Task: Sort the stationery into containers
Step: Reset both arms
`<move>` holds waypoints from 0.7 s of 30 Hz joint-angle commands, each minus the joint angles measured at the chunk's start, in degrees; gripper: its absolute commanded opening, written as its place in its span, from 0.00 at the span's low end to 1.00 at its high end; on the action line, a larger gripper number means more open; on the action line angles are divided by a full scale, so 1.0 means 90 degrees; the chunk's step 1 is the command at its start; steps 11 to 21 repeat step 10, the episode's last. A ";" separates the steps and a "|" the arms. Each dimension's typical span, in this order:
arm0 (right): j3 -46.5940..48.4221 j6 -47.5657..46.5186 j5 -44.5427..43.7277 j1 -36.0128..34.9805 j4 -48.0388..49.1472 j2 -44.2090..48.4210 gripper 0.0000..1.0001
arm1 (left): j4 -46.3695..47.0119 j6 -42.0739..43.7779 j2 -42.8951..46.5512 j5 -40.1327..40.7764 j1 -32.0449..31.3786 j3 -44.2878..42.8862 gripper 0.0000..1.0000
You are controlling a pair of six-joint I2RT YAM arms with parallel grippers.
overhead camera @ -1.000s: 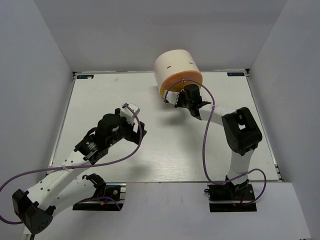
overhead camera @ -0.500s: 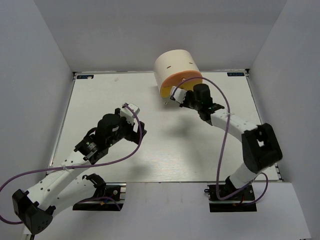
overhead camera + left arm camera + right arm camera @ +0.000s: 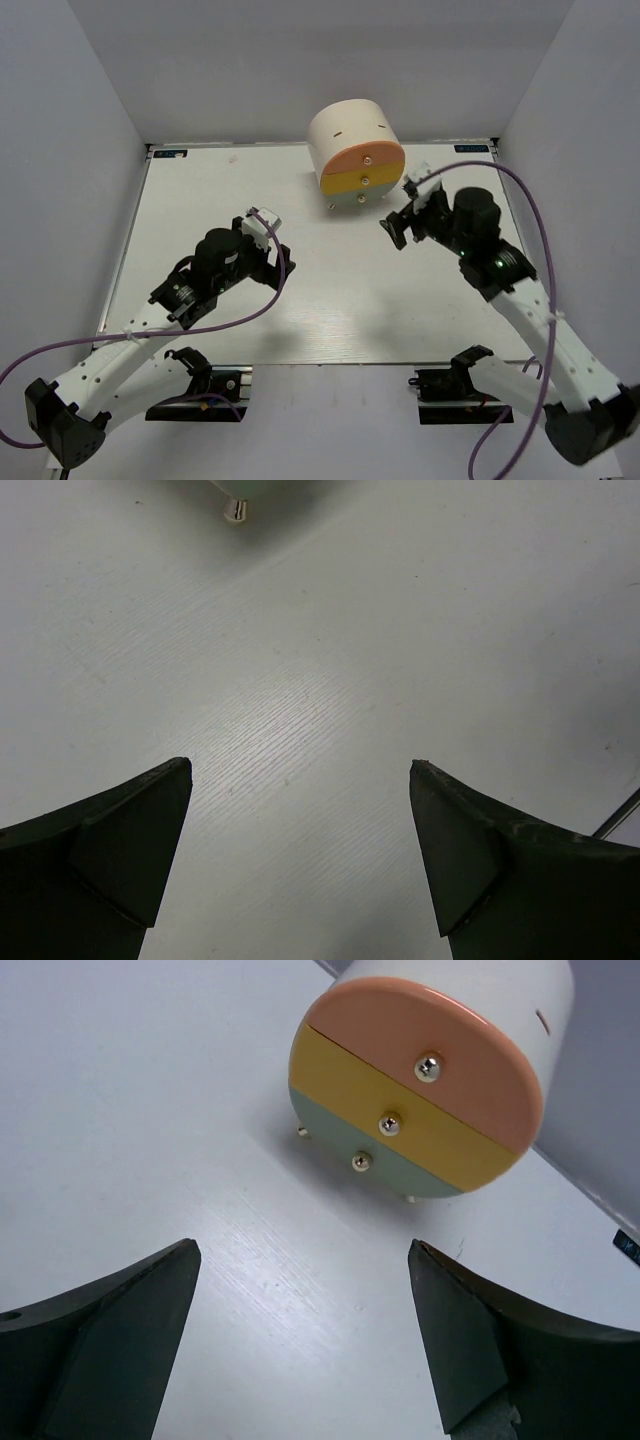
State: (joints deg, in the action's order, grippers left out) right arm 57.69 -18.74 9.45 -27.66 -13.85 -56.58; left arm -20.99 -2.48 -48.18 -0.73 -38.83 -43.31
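The cream half-cylinder organiser (image 3: pixel 347 130) stands at the back of the table, and its containers all sit flush and shut: the salmon-orange drawer (image 3: pixel 366 158) (image 3: pixel 400 1035), the yellow drawer (image 3: pixel 362 181) (image 3: pixel 340 1085), the grey-green drawer (image 3: pixel 358 199) (image 3: pixel 335 1135). No stationery shows in any view. My right gripper (image 3: pixel 402 212) (image 3: pixel 304 1250) hangs open and empty just right of the drawer fronts, apart from them. To the left over bare table, my left gripper (image 3: pixel 270 245) (image 3: pixel 300 765) is open with nothing between its fingers.
The white table (image 3: pixel 200 190) is boxed in by grey walls at the back and both sides. One small foot of the organiser (image 3: pixel 236 510) shows at the top of the left wrist view. Purple cables loop off both arms.
My right gripper has drawn back to the right from the organiser's front and opened. The drawer fronts, partly covered before, now show fully. The left arm has not moved.
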 commanded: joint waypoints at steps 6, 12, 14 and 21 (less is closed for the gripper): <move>-0.1477 0.1243 -0.0796 -0.0003 0.0220 0.2045 0.90 | 0.0203 0.0110 0.0178 -0.0036 -0.0002 0.0203 0.99; -0.2025 0.0979 -0.1011 0.0036 0.0735 0.2136 0.90 | 0.0204 0.0110 0.0178 -0.0036 -0.0002 0.0203 0.99; -0.2025 0.0979 -0.1011 0.0036 0.0735 0.2136 0.90 | 0.0204 0.0110 0.0178 -0.0036 -0.0002 0.0203 0.99; -0.2025 0.0979 -0.1011 0.0036 0.0735 0.2136 0.90 | 0.0204 0.0110 0.0178 -0.0036 -0.0002 0.0203 0.99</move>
